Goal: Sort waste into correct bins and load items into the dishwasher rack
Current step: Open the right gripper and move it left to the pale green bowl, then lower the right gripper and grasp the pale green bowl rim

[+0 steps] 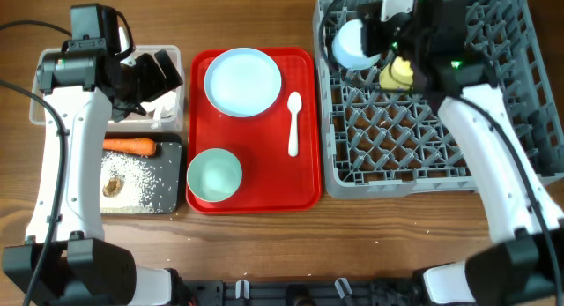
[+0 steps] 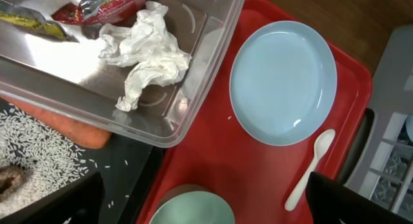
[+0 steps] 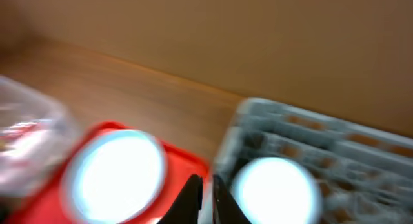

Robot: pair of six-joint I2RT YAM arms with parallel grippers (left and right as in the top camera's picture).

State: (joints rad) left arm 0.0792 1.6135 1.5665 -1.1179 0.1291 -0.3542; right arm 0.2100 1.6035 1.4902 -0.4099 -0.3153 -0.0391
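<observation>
White crumpled tissue [image 2: 151,53] in clear tub [image 2: 64,75]

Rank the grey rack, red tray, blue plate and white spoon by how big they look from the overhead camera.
1. grey rack, clearly the largest
2. red tray
3. blue plate
4. white spoon, smallest: fairly long, but far thinner than the plate

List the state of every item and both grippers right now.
left gripper: open, empty, over clear tub
right gripper: shut, over dishwasher rack
plate: empty, on red tray
bowl on tray: upright, empty
bowl in rack: loaded
yellow cup: in rack
spoon: flat on red tray
carrot, rice: in black tray
tissue, wrappers: in clear tub
</observation>
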